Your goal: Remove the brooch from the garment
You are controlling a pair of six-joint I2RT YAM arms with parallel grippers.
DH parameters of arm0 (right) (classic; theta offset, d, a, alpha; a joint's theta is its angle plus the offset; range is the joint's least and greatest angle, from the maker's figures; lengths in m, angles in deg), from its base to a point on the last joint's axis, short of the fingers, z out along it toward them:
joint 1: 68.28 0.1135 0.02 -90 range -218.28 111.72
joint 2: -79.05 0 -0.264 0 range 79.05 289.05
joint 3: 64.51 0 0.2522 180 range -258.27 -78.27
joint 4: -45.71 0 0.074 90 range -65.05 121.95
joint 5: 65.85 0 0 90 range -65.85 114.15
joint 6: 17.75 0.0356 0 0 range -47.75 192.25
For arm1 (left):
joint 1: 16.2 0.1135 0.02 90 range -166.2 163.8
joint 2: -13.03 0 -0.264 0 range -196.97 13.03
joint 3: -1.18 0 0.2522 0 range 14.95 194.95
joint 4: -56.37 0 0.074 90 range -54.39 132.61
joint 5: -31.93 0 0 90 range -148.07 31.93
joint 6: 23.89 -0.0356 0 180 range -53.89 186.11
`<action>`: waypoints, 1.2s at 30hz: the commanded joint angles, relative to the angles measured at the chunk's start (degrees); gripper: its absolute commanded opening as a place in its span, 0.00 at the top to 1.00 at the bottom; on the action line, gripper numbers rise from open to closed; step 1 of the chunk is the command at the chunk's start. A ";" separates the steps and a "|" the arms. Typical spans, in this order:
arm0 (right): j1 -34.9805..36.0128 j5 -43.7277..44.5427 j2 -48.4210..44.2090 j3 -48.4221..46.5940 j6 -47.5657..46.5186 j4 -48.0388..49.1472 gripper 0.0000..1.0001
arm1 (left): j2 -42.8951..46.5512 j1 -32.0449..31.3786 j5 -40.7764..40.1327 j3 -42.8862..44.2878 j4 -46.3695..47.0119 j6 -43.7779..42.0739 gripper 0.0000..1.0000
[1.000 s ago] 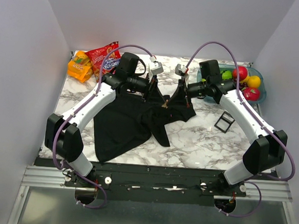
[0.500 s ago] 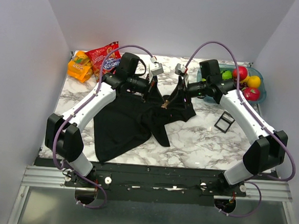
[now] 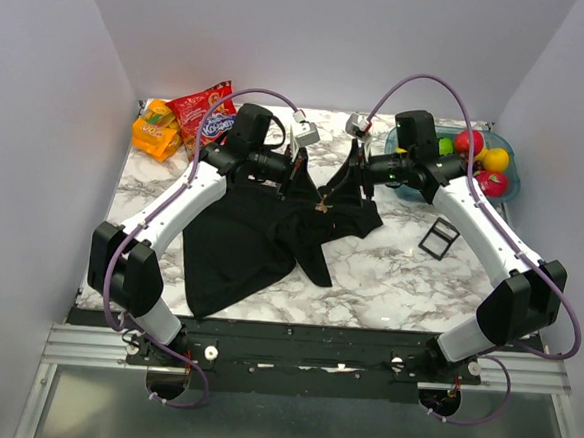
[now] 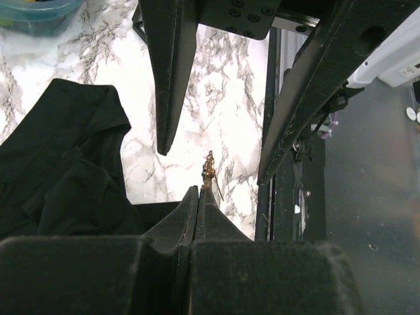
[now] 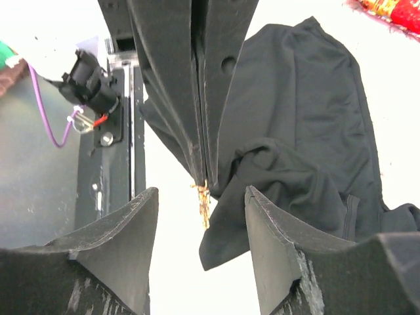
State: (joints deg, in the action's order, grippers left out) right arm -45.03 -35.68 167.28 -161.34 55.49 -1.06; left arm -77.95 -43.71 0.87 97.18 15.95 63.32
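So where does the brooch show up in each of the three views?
Top external: brooch mid-table, at the black T-shirt's far part.
Left wrist: brooch at picture centre, at the left gripper's shut tips.
Right wrist: brooch lower centre, between the right gripper's open fingers.
Shared landmark: the T-shirt, beside the brooch in every view.

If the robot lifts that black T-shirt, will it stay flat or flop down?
Probably flop: the T-shirt lies in soft folds and wrinkles on the marble table. Its thin cloth looks light for its size. Pushed, it would likely bunch up rather than slide whole, as its crumpled middle suggests.
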 commanded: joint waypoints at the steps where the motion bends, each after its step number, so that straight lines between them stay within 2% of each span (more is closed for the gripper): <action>1: 0.31 1.65 -1.39 0.71 4.98 4.19 0.38 | 0.71 -0.35 -0.32 -0.76 3.53 2.52 1.00; 7: 0.40 3.06 -1.21 0.89 3.83 3.92 0.42 | 0.54 -0.27 -0.32 -0.76 3.98 4.81 1.00; 16: 1.36 3.76 -1.65 1.94 0.94 2.52 0.39 | 0.36 -0.18 -0.14 -1.11 4.94 5.86 1.00; 23: 1.80 4.73 -1.65 1.86 -1.61 1.64 0.52 | 0.10 -0.27 0.48 -1.38 6.18 7.36 1.00; 29: 2.16 3.94 -1.92 1.68 -4.68 0.41 0.58 | -0.34 0.26 3.11 -2.08 9.33 11.65 1.00; 33: 2.24 3.67 -2.27 1.68 -5.92 -0.47 0.56 | -0.43 0.70 4.26 -2.96 11.71 14.21 1.00; 36: 2.24 4.90 -2.62 1.24 -4.96 -0.73 0.48 | -0.43 0.79 4.26 -3.22 11.80 14.21 1.00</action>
State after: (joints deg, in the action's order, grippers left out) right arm -43.13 -32.03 166.49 -159.68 51.54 0.03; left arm -77.97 -43.32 2.62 94.84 25.20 75.45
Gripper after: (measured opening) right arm 0.484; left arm 0.009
